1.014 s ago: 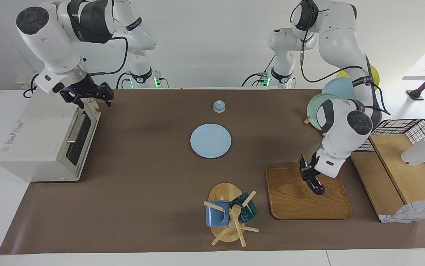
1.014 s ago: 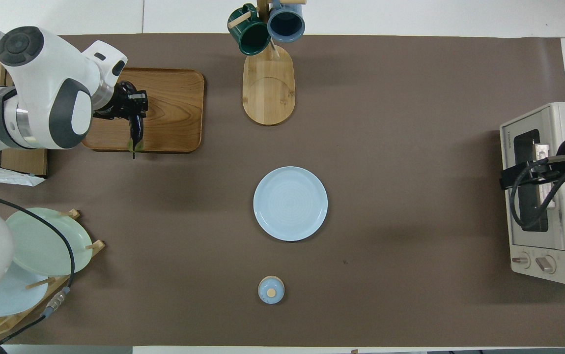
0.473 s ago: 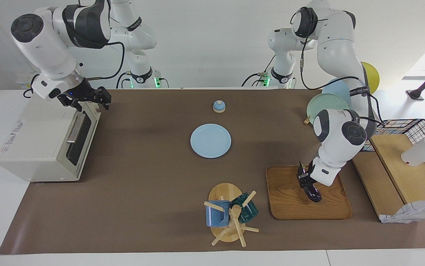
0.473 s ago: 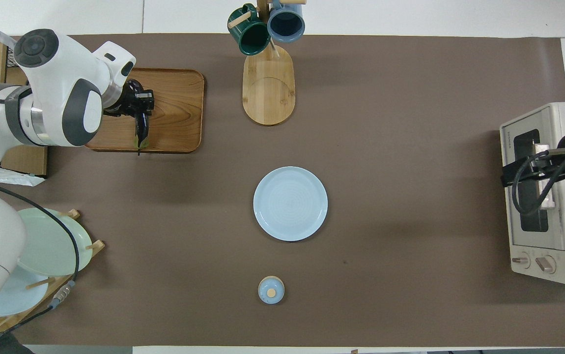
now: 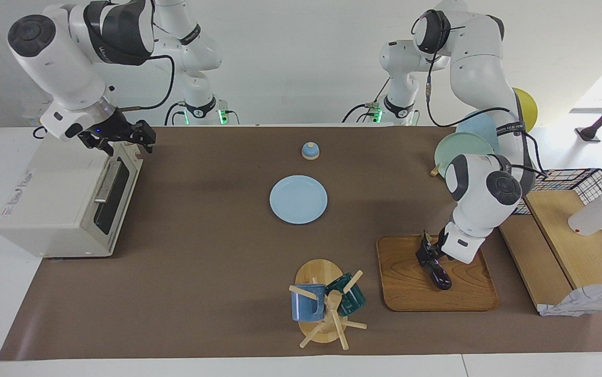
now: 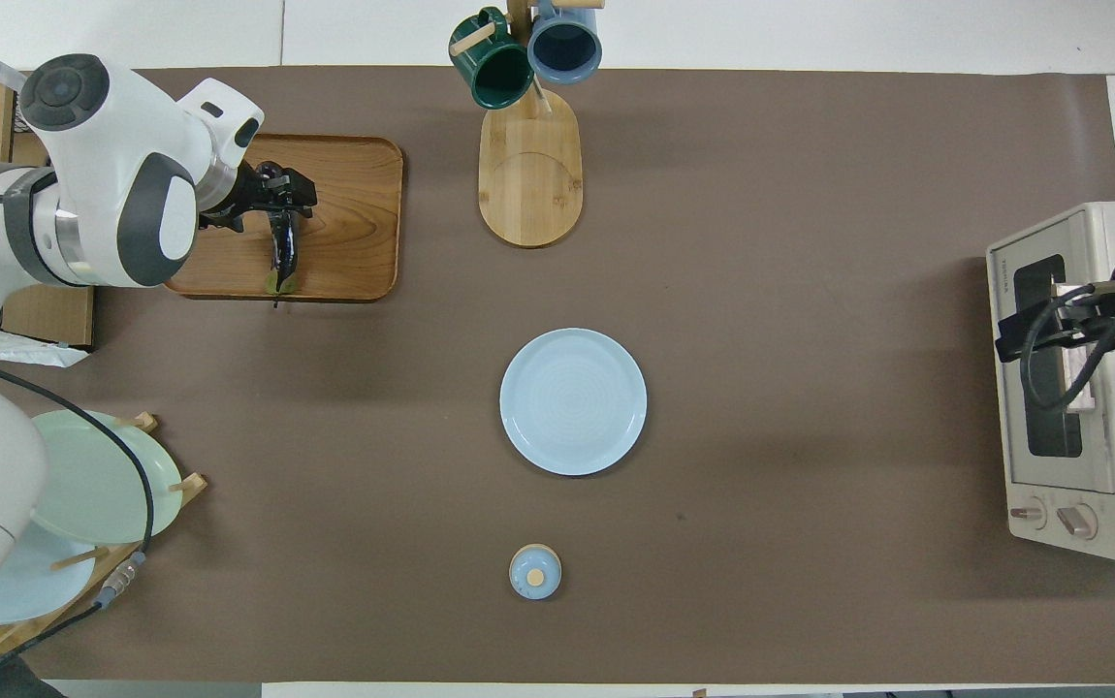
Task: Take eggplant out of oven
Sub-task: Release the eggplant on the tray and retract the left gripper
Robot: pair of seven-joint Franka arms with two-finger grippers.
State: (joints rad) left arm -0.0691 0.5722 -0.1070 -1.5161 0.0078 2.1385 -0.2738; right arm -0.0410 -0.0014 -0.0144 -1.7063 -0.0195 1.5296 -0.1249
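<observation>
Since the earlier frame, the left gripper [image 5: 432, 255] had lowered the eggplant [image 5: 439, 274] onto the wooden tray [image 5: 411, 293], and its fingers had parted; they now stood spread at the eggplant's end farther from the robots, no longer clamping it. Across the same second the eggplant had gone from hanging above the tray to lying on the wood, stem tip toward the robots in the overhead view. Meanwhile the right gripper [image 5: 123, 140] had moved a little away from the robots above the top front edge of the oven [image 5: 44, 199], its jaws wide and holding nothing. Nothing else had shifted.

Counted: one eggplant, one oven with its door shut, one tray, one light blue plate [image 5: 298, 199] at mid-table, one small blue lid [image 5: 310, 151] nearer the robots than that plate, two mugs, one blue [image 5: 302, 306] and one green [image 5: 350, 296], on one mug tree [image 5: 327, 324].
</observation>
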